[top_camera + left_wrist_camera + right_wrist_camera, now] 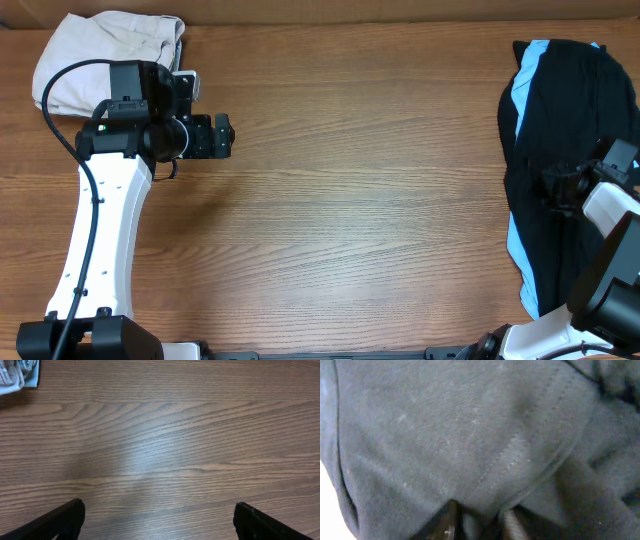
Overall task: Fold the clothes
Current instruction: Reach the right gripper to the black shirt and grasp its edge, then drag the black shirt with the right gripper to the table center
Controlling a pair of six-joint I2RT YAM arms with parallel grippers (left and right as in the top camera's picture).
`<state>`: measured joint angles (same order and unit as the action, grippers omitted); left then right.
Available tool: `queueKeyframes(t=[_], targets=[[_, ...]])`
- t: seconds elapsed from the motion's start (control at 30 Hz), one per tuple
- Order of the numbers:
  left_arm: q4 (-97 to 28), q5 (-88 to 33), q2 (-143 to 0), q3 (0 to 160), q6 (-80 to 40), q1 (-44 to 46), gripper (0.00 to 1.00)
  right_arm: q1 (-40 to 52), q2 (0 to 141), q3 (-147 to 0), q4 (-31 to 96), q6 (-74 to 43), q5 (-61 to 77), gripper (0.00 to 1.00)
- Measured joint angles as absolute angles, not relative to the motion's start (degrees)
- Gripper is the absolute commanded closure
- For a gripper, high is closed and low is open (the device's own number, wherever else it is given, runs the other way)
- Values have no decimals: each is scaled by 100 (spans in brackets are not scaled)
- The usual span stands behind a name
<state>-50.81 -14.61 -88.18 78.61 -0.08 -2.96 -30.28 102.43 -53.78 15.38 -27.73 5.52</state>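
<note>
A black garment with light blue trim (560, 130) lies heaped at the table's right edge. My right gripper (557, 187) sits on it and is closing on a fold of the dark cloth (470, 435), which fills the right wrist view around the fingertips (480, 522). A folded beige garment (105, 55) lies at the far left corner; its edge shows in the left wrist view (17, 375). My left gripper (224, 134) is open and empty over bare wood, to the right of the beige garment; its fingertips show in the left wrist view (159, 517).
The brown wood table (360, 190) stretches between the two garments. The left arm's white link (100, 240) runs along the left side. The right arm's base (610, 270) stands at the bottom right corner.
</note>
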Motion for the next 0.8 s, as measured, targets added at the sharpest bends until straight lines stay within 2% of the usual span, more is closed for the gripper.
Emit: queueKeyframes(t=[0.03,0.1,0.17,0.27,0.3,0.8], targets=[[-5081,-1461,-8818,7861,-8,-296,4,-3028,10243,-5369,1514,-2794,550,90],[-5081,-1461,-8818,7861,-8,-296,4,-3028,10243,-5349,1476,-2821,576,96],[-5078,-1461,-8818,7861,-8,-296,5,-3028,10245,-5347,1496,-2836,624,96],[-5081,-1461,-8818,7861,-12,-296,15,-3033,10237,-5406,1695,-2834,777,96],[-5078,-1461,-8818,7861,-30,-296,15,-3033,10224,-5437,1758,-2834,827,96],[-4683,-1457,-8818,8490,-47,-274,12,-2751,8176,-6751,4230,-1946,2421,96]])
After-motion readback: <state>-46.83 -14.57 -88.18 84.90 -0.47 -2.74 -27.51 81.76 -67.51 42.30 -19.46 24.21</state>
